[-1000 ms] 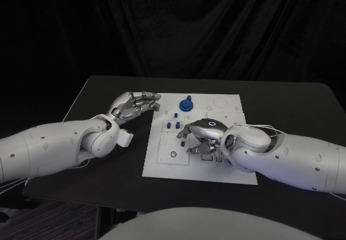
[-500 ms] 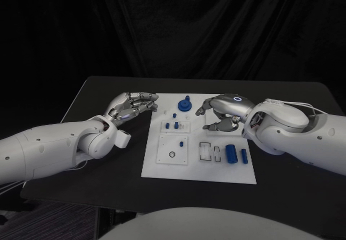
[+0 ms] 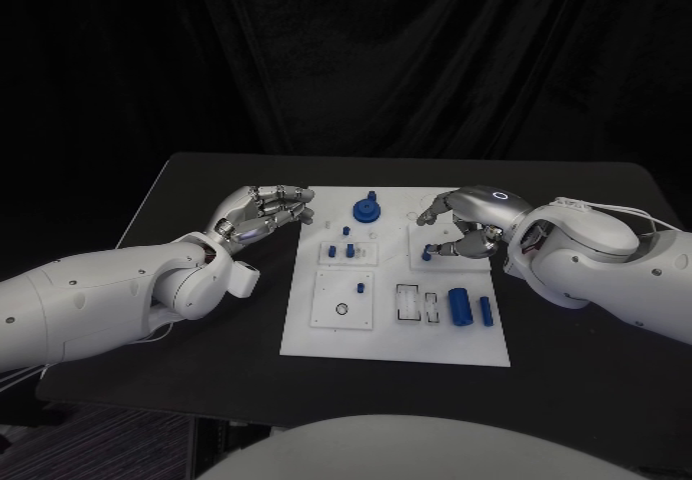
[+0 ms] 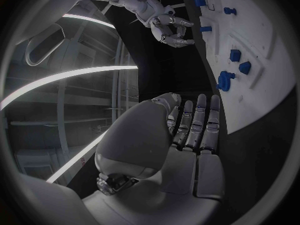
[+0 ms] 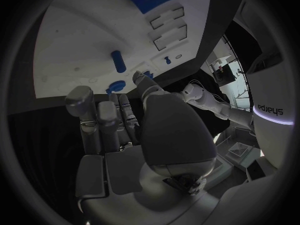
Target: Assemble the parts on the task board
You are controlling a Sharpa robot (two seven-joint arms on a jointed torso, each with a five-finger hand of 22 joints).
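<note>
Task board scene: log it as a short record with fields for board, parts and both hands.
board: white task board in the middle of the black table
parts: blue knob at far edge; large blue cylinder near right side
left hand: fingers curled, holding nothing, beside the board's left edge
right hand: over the board's far right part; whether it holds anything cannot be told

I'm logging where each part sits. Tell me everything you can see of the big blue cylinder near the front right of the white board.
The large blue cylinder looks like smooth matte plastic, with flat ends. It lies on its side on the white task board, its long axis running front to back, between two outlined rectangular slots and a thinner blue bar. No robot hand touches it; the right robot hand hovers farther back.
</note>
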